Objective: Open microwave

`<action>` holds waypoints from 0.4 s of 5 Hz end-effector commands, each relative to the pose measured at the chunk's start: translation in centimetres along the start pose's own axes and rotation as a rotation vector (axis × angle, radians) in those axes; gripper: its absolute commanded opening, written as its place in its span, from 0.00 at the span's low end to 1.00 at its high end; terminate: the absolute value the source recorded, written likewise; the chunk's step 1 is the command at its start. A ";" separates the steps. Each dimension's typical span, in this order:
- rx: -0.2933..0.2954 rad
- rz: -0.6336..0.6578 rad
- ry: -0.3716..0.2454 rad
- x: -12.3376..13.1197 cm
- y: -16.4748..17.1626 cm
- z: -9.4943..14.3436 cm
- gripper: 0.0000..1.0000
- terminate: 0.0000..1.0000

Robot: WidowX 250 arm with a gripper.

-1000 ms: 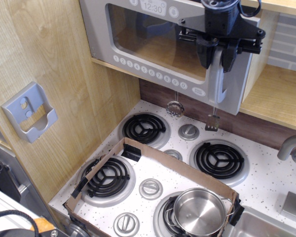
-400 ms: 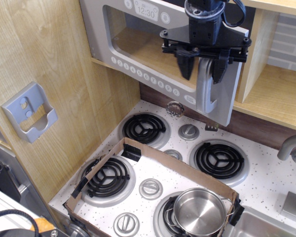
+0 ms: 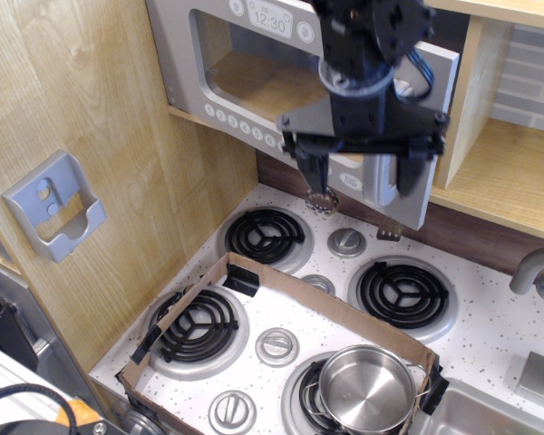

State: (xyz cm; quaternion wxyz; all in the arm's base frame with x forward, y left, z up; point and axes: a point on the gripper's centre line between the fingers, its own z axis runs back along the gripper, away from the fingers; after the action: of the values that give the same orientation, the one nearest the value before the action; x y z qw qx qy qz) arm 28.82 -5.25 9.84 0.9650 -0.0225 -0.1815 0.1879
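Pincer point(image 3: 361, 178): fingers spread wide, pointing down, gripping nothing.
Microwave point(image 3: 254, 63): behind and above the pincer, door swung partly out.
Handle point(image 3: 385, 177): just beside the pincer's right finger; contact unclear.
Stove burners point(image 3: 265, 235): below the pincer.
Steel pot point(image 3: 366, 388): well below, inside the cardboard frame point(image 3: 281, 294).

microwave point(image 3: 254, 82) top cut off by frame edge, door handle mostly hidden behind gripper point(image 3: 361, 172), faucet point(image 3: 539, 272) cropped at right
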 end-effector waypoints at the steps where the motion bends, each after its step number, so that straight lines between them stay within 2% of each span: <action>1: -0.090 -0.127 -0.023 -1.3 -5.2 2.3 1.00 0.00; 2: -0.199 -0.310 0.010 -2.8 -8.6 2.9 1.00 0.00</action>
State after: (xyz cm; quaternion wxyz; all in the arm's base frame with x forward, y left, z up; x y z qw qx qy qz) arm 28.47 -14.34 11.33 0.9814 -0.0805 -0.1740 0.0122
